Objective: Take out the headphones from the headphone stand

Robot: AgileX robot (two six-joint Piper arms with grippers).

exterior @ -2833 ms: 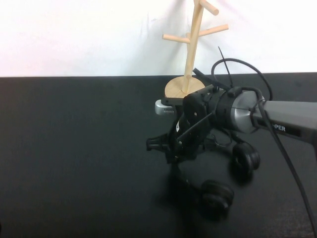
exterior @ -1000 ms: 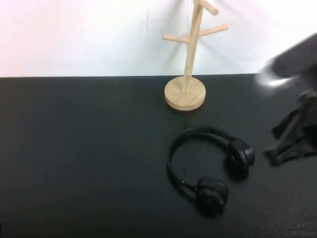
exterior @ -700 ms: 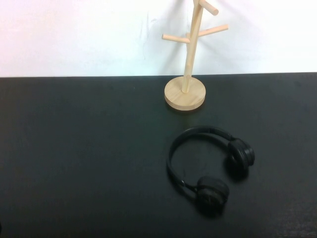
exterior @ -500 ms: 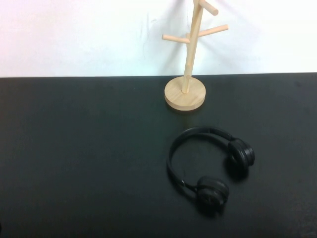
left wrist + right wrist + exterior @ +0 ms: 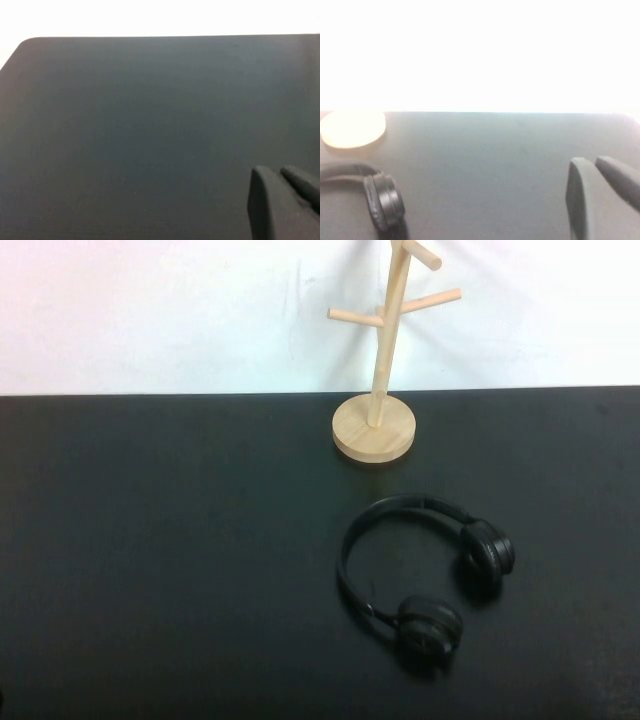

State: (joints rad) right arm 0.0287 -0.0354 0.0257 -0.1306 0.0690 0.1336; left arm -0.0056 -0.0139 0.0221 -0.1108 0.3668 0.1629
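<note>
The headphones [image 5: 425, 570] lie flat on the black bench [image 5: 160, 540] in the lower right of the high view, headband arcing to the left and both ear cups resting on the surface, one toward the bottom of the frame and one to its right. The headphone stand [image 5: 378, 390] is upright beyond them at the upper centre, its round base near the bench's far edge against the white wall, well apart from the headphones; its top is cut off by the frame. Open dark bench surrounds the headphones on all sides, widest to the left. Neither arm appears in the high view. The left hand [image 5: 282, 205] shows only as a dark part at the lower right corner of its wrist view, over bare bench; the right hand [image 5: 600, 197] likewise, with one ear cup and the stand's washed-out base at the far left of its view. Whether either hand is spread or pressed together cannot be told.
</note>
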